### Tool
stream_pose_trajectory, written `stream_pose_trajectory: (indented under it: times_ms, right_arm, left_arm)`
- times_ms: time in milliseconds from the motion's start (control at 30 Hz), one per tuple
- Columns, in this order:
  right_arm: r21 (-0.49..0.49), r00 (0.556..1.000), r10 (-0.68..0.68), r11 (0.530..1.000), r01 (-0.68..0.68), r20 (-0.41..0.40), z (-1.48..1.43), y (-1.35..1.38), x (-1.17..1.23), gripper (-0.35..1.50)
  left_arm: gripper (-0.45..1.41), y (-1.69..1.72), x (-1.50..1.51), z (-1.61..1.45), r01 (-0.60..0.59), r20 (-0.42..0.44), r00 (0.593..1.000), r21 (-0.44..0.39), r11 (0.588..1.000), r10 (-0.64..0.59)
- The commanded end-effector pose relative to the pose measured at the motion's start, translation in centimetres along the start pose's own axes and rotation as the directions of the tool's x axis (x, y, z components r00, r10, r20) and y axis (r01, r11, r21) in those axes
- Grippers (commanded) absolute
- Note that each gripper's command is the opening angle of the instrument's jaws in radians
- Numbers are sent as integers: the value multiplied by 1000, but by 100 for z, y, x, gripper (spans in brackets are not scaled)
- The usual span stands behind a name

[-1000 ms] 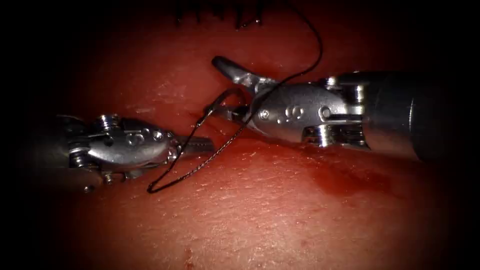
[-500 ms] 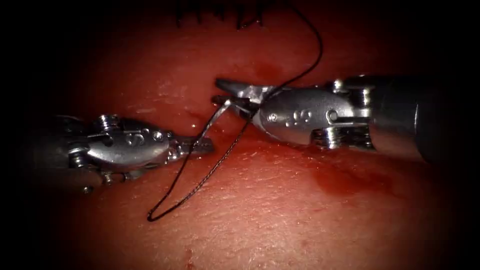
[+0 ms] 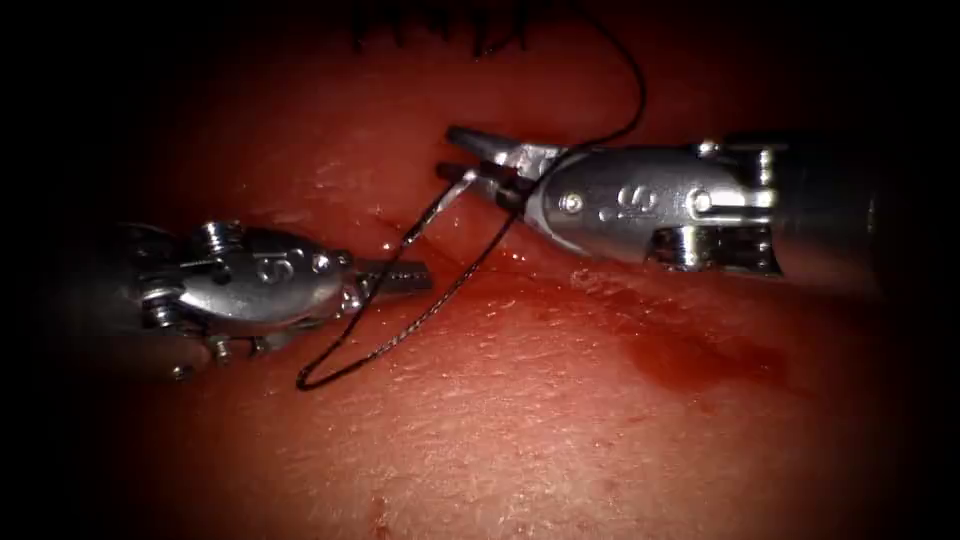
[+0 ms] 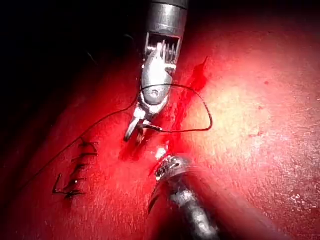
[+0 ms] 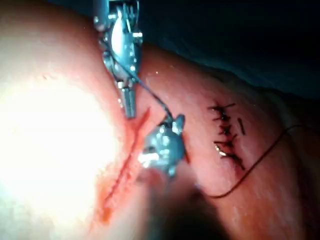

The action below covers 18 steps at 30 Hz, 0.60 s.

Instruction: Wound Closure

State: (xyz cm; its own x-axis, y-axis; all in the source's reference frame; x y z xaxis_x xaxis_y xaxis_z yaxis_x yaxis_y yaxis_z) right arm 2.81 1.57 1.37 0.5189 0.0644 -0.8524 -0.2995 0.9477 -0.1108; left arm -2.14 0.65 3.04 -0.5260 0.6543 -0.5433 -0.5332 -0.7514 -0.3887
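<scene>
Dark thread at jaws of slim silver right-arm tool (image 3: pixel 470 160), jaws parted. Thread slants down-left from jaws, no needle tip seen. Dark braided thread (image 3: pixel 400 335) looped below. Silver left-arm tool (image 3: pixel 405 277) seen just below right-arm tool's jaws, jaws closed, nothing held.
</scene>
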Motion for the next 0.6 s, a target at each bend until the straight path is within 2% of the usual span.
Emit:
stream_pose_trajectory:
  times_ms: [33, 300, 600]
  right_arm:
    - [-2, 999, 43, 999, -43, -21, 7, 2, -7, -35]
    - [-11, 988, 132, 991, -133, -82, 7, 10, -7, -35]
    - [-17, 981, 171, 985, -173, -88, 5, 21, -2, -35]
  left_arm:
    - [-25, 2, -1, 7, -2, 2, 1000, -3, 1000, 2]
    - [-32, 2, -6, 15, -8, -1, 1000, -9, 1000, 8]
    - [-30, 8, -37, 36, -49, 35, 998, -30, 998, 50]
